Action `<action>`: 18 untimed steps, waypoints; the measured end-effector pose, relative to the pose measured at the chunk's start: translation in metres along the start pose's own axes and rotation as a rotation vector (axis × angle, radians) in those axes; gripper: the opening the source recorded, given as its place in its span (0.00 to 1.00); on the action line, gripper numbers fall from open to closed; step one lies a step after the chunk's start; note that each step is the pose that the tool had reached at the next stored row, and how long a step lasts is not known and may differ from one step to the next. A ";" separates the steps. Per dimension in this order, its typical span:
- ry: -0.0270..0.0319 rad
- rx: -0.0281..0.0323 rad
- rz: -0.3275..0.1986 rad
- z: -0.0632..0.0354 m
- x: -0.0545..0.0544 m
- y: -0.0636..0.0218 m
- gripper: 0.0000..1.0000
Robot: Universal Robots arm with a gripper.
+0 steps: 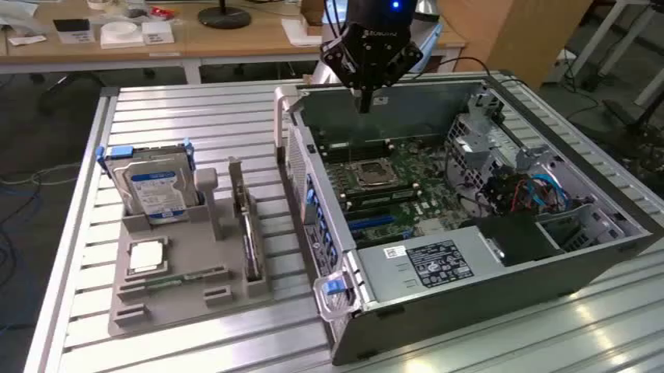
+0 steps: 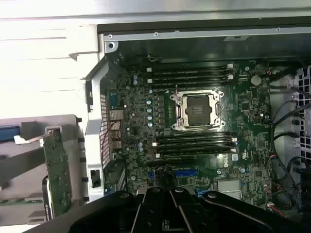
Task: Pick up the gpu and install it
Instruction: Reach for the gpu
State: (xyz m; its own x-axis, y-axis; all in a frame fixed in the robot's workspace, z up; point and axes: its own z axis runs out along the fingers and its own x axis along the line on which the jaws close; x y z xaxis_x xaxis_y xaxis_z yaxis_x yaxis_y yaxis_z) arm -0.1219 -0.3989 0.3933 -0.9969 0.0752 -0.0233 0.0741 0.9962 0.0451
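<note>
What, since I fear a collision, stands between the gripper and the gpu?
The case's side wall rises between the shut gripper, over the open case, and the gpu standing on edge in the gray holder. Above that wall nothing visible blocks.

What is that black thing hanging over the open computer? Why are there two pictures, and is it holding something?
The black thing is a robot arm's gripper, which works like its hand. One picture comes from a camera standing off to the side, so you see the whole metal table. The other comes from a camera on the robot's wrist. It looks down into the open computer case at the green motherboard and its square processor socket. Beside the case sits a gray holder with spare parts. It has a hard drive with a blue-white label, and the gpu, a thin card standing on its edge. The jaws are shut and hold nothing. The gripper hangs over the case, and the gpu is in the holder, not yet picked up.
</note>
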 end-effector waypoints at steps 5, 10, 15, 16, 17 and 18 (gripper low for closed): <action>0.0000 0.0000 0.000 0.0000 0.000 0.0000 0.11; 0.0000 0.0000 0.000 0.0000 0.000 0.0000 0.11; 0.0000 0.0001 0.000 0.0002 0.004 -0.0003 0.11; 0.0000 0.0001 0.000 0.0002 0.005 -0.0004 0.11; 0.0000 0.0000 0.000 0.0004 0.007 -0.0006 0.11; 0.0000 0.0000 0.000 0.0004 0.009 -0.0007 0.11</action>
State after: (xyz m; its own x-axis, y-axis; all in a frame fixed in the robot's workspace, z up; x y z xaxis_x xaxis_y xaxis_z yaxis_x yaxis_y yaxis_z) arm -0.1307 -0.3988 0.3926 -0.9969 0.0753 -0.0233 0.0742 0.9962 0.0451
